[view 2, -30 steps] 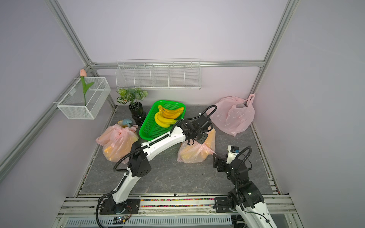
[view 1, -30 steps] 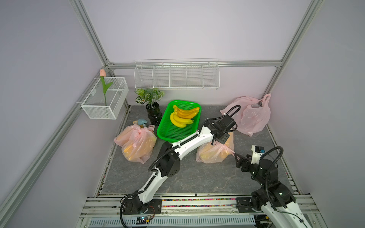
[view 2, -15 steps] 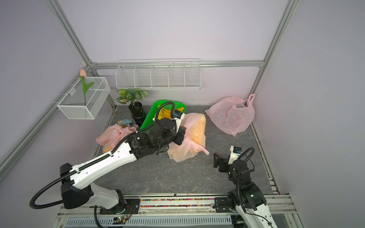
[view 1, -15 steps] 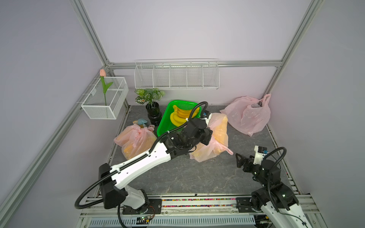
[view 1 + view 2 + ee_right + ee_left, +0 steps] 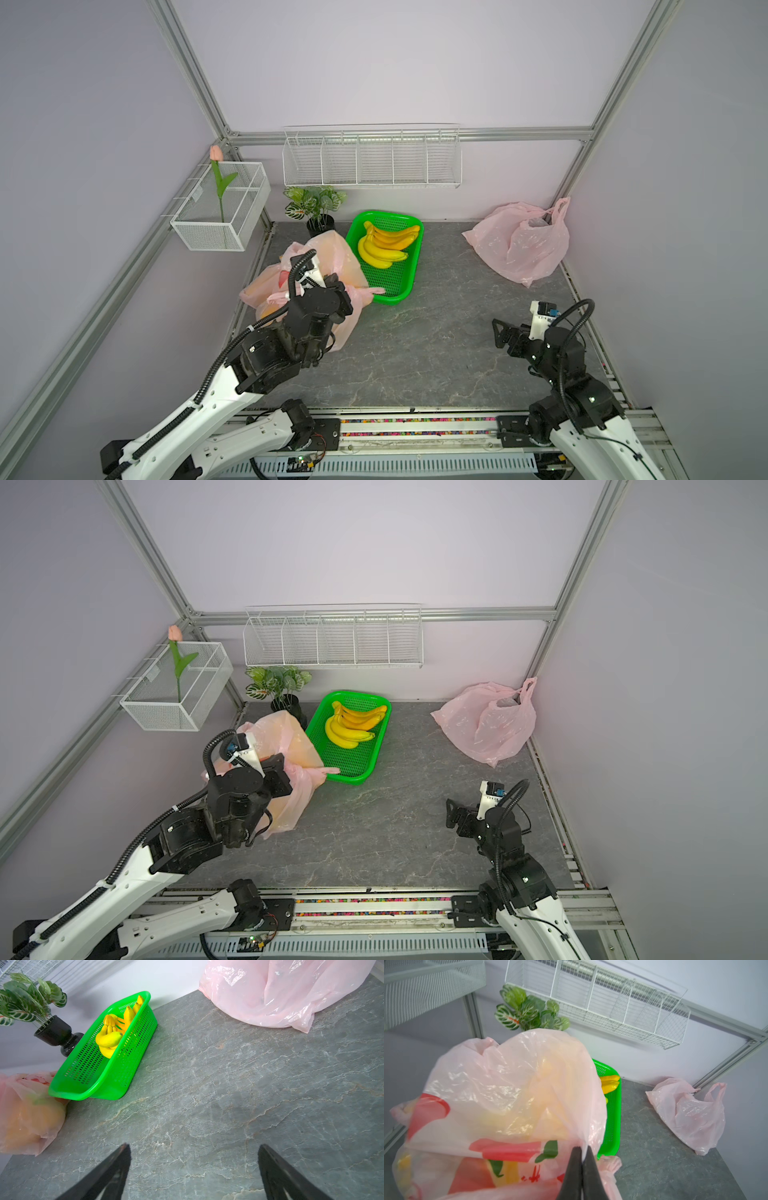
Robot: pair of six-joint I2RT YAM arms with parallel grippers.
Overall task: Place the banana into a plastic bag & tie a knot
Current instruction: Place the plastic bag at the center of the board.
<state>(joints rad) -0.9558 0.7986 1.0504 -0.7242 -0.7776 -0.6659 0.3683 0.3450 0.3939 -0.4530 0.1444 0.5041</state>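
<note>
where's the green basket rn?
In both top views the green basket sits at the rear, left of centre, right beside the potted plant and the filled bag pinched in the left hand.

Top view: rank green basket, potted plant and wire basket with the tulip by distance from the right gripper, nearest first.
1. green basket: mid-table, to the left of the right gripper and farther back.
2. potted plant: back edge, beyond the basket's far left corner.
3. wire basket with the tulip: hung on the left wall.
</note>
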